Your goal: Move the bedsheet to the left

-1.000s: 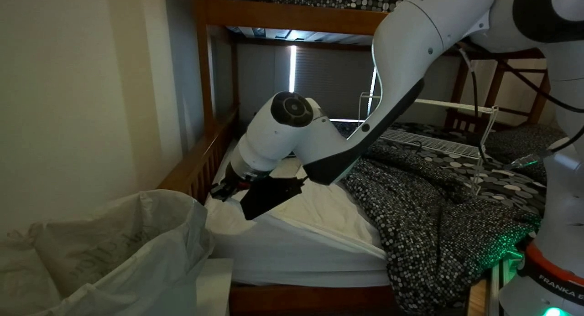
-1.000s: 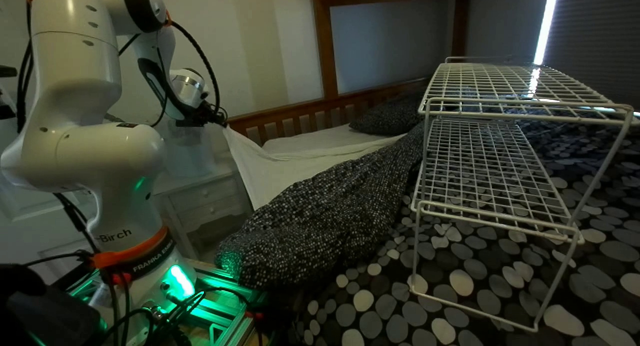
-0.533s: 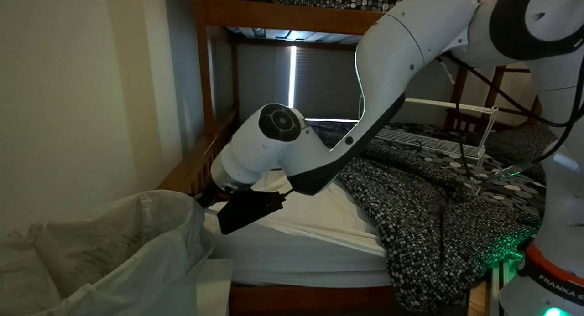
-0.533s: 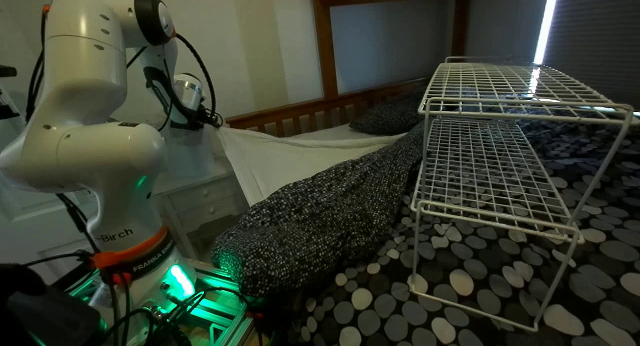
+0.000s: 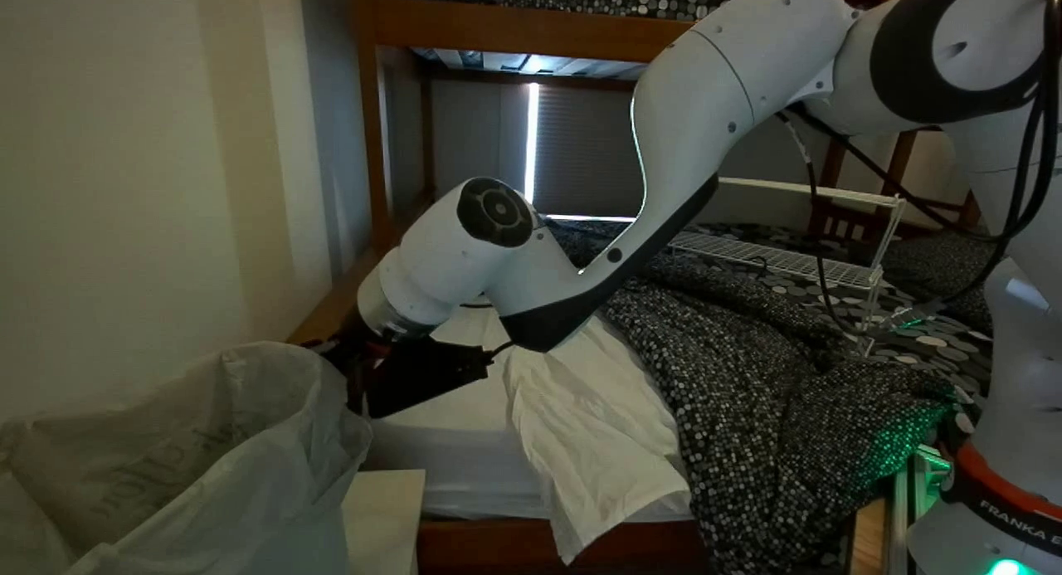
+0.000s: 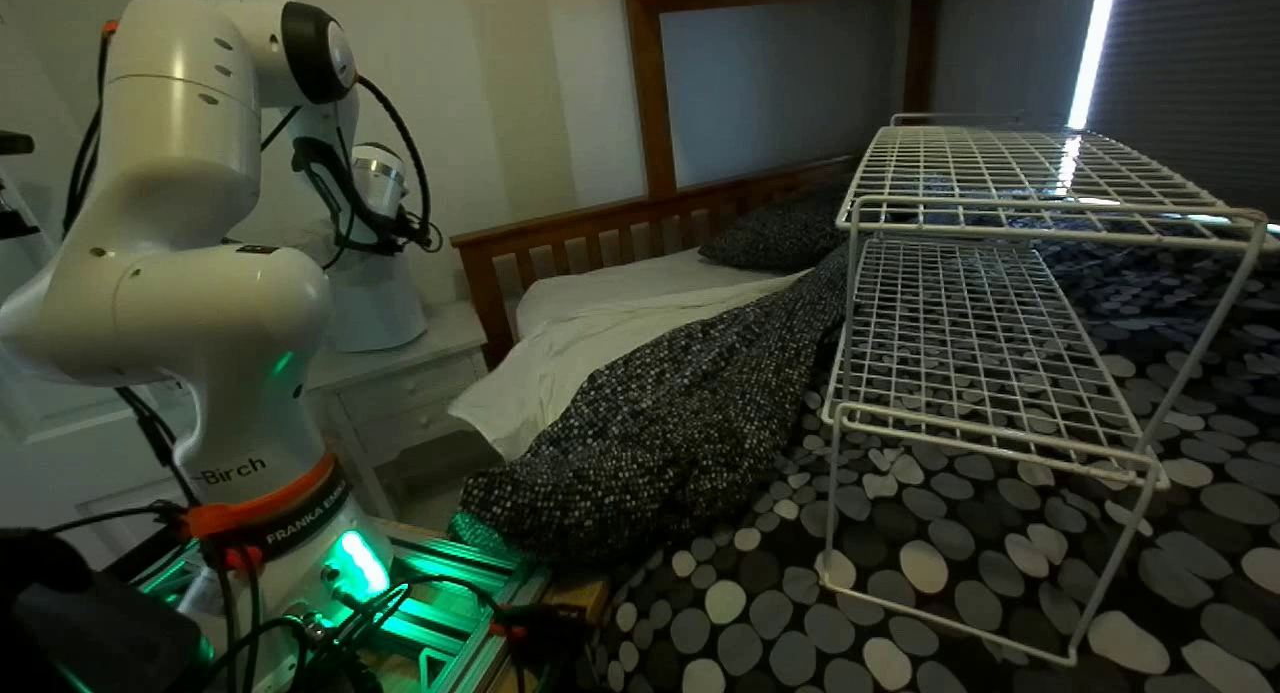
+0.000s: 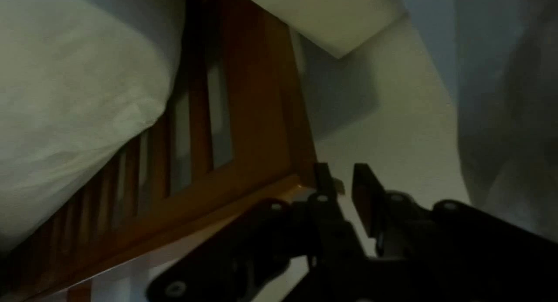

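The hand stands slightly spread, gripping nothing. On the bed, the bedsheet lies with a corner drooping over the end; ungripped, it might slip lower. A careless swing could knock the railing or snag the white bag.

Bedsheet now slack, fallen from fingers

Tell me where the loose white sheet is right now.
In an exterior view, the white sheet is at the lower middle, just left of the dark dotted blanket, its near end drooping past the mattress over the wooden bed frame.
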Controlling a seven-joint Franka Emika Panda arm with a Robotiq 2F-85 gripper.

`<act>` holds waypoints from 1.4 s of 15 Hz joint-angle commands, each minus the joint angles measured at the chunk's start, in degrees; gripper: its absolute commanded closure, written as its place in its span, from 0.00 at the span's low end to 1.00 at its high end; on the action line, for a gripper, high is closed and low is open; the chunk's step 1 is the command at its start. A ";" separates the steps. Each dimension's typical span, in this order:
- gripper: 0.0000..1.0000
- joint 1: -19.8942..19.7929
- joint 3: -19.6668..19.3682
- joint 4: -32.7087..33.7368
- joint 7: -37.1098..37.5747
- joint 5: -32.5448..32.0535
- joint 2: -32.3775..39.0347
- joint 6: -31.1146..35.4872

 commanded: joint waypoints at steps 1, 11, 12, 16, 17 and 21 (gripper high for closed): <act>0.49 -2.17 4.21 -2.13 -7.33 8.13 -1.20 0.54; 0.00 -10.36 12.26 -15.98 -22.31 26.07 -5.41 -4.97; 0.00 -6.65 7.85 -17.54 -25.86 31.32 -7.02 -3.74; 0.00 -7.46 9.58 -24.68 -43.68 48.01 -13.20 -11.49; 0.00 -8.07 10.08 -27.15 -48.71 51.83 -15.76 -13.47; 0.00 -5.26 5.14 -32.52 -59.91 51.27 -24.99 -18.05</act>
